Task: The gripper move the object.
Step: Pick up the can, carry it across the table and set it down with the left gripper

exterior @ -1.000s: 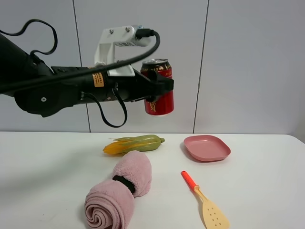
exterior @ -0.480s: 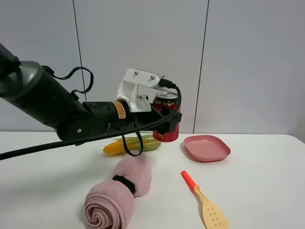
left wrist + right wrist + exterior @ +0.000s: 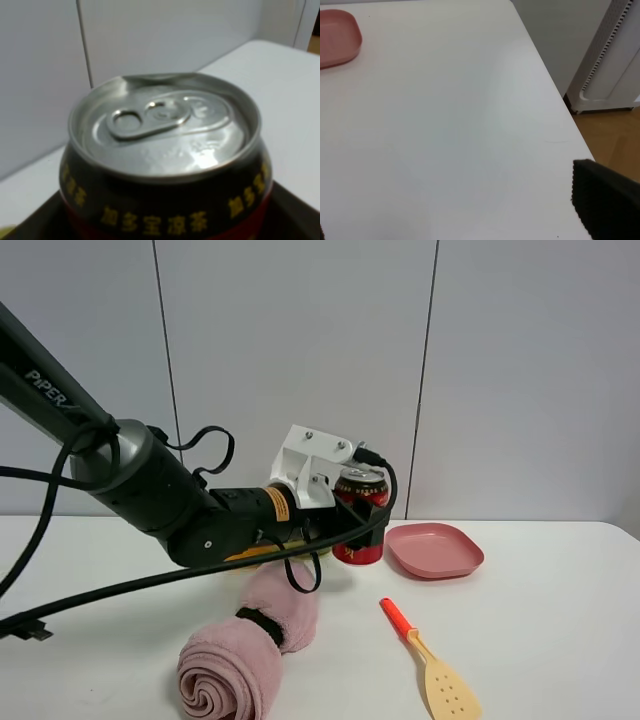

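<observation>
The red can (image 3: 360, 528) with gold characters and a silver top is upright in my left gripper (image 3: 362, 532), which is shut on its sides. It is low, just left of the pink plate (image 3: 435, 550), with its base still several centimetres above the table. In the left wrist view the can's top (image 3: 165, 130) fills the frame, with dark jaw parts on both sides below it. My right gripper (image 3: 462, 225) is open and empty over bare table, with one black fingertip (image 3: 602, 200) showing. It is outside the exterior high view.
A rolled pink towel (image 3: 250, 640) lies in front of the left arm. A tan spatula with a red handle (image 3: 430, 660) lies front right. A corn cob (image 3: 245, 556) is mostly hidden behind the arm. The plate (image 3: 335, 37) and the table's right edge (image 3: 555, 110) show in the right wrist view.
The left arm has come down and slightly right with the can, from high above the table to low over it beside the pink plate. The grip has stayed shut.
</observation>
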### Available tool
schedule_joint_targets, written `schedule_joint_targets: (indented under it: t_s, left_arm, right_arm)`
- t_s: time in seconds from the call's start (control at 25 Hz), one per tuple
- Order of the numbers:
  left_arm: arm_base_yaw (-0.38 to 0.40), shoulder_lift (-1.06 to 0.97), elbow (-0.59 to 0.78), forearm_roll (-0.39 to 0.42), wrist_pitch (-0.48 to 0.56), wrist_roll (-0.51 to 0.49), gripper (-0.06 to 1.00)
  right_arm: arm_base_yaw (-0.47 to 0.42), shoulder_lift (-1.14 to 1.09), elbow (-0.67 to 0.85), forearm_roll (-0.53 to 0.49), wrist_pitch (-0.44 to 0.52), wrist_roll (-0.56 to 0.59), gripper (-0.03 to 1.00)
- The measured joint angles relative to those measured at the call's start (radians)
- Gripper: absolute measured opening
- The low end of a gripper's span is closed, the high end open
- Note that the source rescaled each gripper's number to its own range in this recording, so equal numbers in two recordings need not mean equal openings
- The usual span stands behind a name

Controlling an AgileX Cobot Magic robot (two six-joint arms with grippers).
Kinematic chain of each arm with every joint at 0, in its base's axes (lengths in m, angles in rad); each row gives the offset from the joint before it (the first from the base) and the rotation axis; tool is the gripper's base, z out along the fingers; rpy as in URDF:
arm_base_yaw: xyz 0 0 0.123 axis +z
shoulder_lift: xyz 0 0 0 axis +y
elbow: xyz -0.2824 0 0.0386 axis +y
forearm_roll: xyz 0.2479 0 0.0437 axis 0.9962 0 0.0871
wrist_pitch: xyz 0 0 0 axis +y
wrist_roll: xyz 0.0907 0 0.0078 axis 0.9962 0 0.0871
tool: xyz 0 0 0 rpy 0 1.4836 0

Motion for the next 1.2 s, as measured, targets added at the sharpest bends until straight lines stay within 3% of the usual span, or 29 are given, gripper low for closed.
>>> schedule_joint_targets:
  t_s: [0.28,1.2]
  left_arm:
    - [0.0,0.068,-0.076,-0.024,-0.01,-0.001,0.03]
    - [0.0,0.121,-0.082,-0.031,0.02,-0.001,0.03]
  right_arm:
    - [0.0,0.0,0.0,0.0,0.0,0.0,1.0]
    - [0.0,0.0,0.0,0.0,0.0,0.0,1.0]
